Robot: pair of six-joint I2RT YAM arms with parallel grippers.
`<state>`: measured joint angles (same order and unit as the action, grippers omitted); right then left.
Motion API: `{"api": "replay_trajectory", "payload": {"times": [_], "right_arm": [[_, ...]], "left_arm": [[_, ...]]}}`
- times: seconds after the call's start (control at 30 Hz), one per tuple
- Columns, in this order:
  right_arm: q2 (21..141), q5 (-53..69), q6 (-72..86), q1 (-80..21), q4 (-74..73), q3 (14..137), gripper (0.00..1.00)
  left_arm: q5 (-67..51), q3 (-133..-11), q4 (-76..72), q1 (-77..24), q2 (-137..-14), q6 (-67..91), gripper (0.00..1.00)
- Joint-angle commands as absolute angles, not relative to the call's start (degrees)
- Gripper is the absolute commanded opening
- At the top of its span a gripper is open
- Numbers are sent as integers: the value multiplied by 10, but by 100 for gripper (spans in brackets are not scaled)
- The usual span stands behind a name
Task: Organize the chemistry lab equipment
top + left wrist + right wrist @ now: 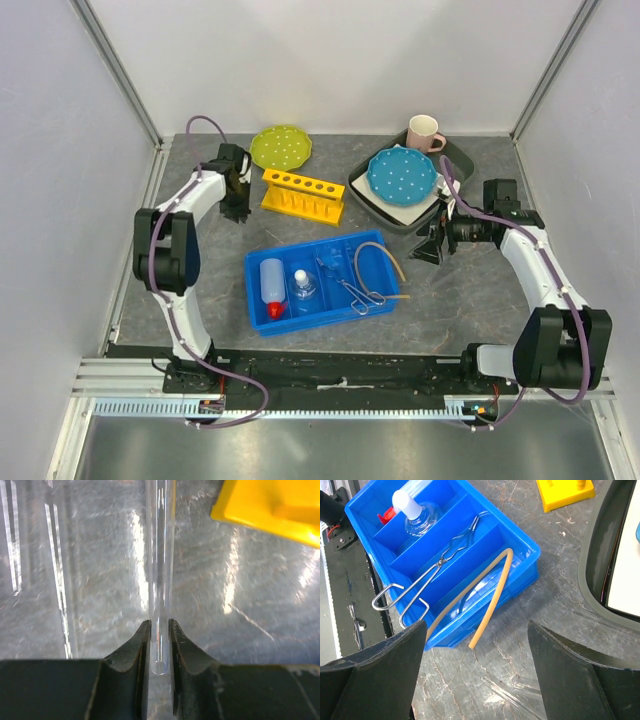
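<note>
As I read across the bench (pixel 470 290) from the left, the entries run so.

Clear tube (pixel 161 555), one: clamped near its end between the left jaws, over the bench beside the yellow rack (pixel 304 195), one. I judge it thin-walled, so light, slick and brittle. A gentle hold close to the end suits it.

Blue tray (pixel 300 247), one, mid-bench, holding four items:
- Squeeze bottle (pixel 271 285), one, at the left end: soft and light; take by the body.
- Stoppered flask (pixel 304 288), one, just beside it: glass, fragile; take by the neck.
- Tongs (pixel 350 290), one pair, middle compartment: stiff thin wire; take at the crossing.
- Rubber tubing (pixel 385 265), one length, rightmost compartment, both ends hanging over the tray wall: floppy; take mid-length.

Spotted plates, two: green plate (pixel 281 147) at the back, blue plate (pixel 402 175) in the grey tray (pixel 360 185).

Mug (pixel 424 133), one.

Right jaws: wide apart, empty, above the bench right of the blue tray.
</note>
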<state>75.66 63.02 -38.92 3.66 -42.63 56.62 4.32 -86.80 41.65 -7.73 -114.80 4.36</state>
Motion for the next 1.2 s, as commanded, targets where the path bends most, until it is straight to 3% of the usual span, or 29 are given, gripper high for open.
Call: {"api": "replay_trajectory", "payload": {"times": [0.0,0.3,0.53,0.83,1.0,1.17], "right_arm": [[715,648,-429,40,-425,557,89],[721,648,-441,35,-499,657,88],[707,675,-312,-20,-453,716,88],[678,610,71,-141,-118,663,88],[677,590,290,-172,64,631,87],[689,577,407,-186,182,606,86]], "left_arm": [[22,-818,362,-76,-1014,33,10],[-141,-694,288,-77,-819,77,10],[-292,-572,128,-140,-649,197,10],[-230,-516,-112,-332,-607,356,10],[-168,-512,-172,-409,-624,381,11],[-110,-502,-216,-453,-649,401,11]]}}
